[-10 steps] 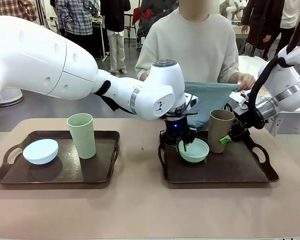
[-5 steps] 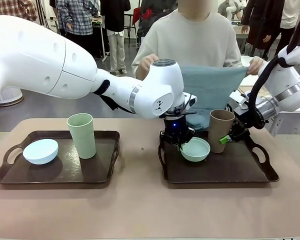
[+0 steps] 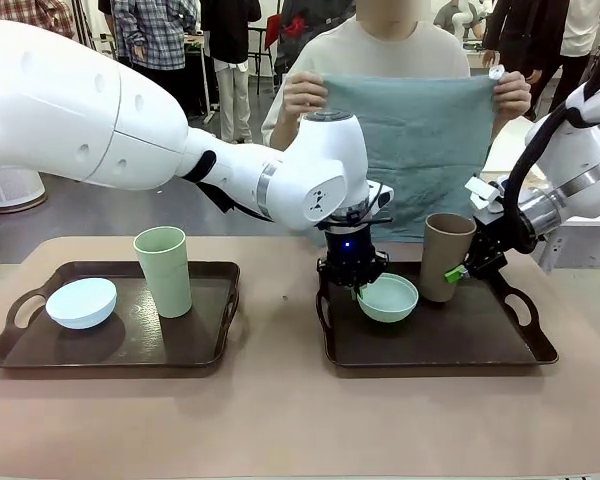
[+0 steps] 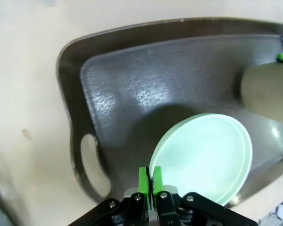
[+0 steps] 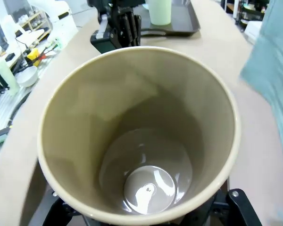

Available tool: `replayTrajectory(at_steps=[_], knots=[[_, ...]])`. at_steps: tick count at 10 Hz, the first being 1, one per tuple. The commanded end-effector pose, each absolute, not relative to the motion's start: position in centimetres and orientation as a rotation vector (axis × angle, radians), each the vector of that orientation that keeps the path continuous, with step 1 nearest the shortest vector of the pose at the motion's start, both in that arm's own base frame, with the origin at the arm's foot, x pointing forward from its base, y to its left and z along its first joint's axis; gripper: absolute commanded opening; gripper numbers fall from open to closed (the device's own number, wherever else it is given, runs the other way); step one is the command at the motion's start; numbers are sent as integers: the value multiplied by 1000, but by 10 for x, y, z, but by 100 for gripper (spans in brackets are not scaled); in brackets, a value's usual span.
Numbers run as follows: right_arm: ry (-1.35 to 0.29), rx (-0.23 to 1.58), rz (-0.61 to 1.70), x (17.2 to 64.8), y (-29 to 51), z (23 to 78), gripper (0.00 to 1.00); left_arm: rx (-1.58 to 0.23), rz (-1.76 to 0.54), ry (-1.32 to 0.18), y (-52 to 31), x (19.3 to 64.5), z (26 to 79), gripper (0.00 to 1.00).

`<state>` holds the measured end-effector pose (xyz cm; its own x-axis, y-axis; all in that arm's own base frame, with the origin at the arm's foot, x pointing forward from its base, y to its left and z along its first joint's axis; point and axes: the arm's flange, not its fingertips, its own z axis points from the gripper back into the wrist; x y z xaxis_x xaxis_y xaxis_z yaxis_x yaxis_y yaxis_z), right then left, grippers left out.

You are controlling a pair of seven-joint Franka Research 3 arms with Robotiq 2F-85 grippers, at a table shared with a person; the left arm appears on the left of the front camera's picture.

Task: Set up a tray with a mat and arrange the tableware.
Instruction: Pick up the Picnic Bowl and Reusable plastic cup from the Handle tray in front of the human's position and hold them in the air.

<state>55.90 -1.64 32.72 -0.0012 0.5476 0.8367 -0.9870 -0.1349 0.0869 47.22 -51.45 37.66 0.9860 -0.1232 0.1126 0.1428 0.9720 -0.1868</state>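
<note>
Nearest me, lower right of the front view, the right tray [image 3: 450, 362] has a bare dark floor, which is what the mat needs. Just above it, the left gripper [image 3: 358, 284] is pinched on the left rim of the mint green bowl [image 3: 388, 299]. The left wrist view shows the green pads [image 4: 142, 178] closed on that rim, with the bowl tipped over its own shadow, so I judge it hanging free of the floor. To its right, the right gripper [image 3: 458, 272] is clamped on the side of the brown cup [image 3: 447, 256], which leans a little; I cannot tell whether its base has cleared the tray. At lower left, the left tray [image 3: 110, 352] carries the pale blue bowl [image 3: 81, 302] and the light green cup [image 3: 164, 270], upright and apart. Behind the right tray, at upper centre, the person's hands [image 3: 302, 95] hold the teal mat [image 3: 420, 140] spread out. I would raise both pieces straight up and outward, high enough for the cloth to pass underneath, and not let the bowl tip further
</note>
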Motion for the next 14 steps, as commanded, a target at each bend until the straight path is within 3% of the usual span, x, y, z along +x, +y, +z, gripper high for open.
replayTrajectory(at_steps=[1, 7, 8, 14], knots=[[-669, 831, 1531, 507, -13, 386, 23, -164, -158, -97, -508, 454, 420, 0], [-676, 667, 1512, 404, -5, 480, 23, -88, -199, -254, -503, 409, 536, 0], [-689, 678, 1536, 402, -5, 484, 23, -134, -215, -206, -505, 426, 519, 0], [-668, 690, 1536, 415, -11, 477, 23, -134, -215, -206, -505, 426, 519, 0]])
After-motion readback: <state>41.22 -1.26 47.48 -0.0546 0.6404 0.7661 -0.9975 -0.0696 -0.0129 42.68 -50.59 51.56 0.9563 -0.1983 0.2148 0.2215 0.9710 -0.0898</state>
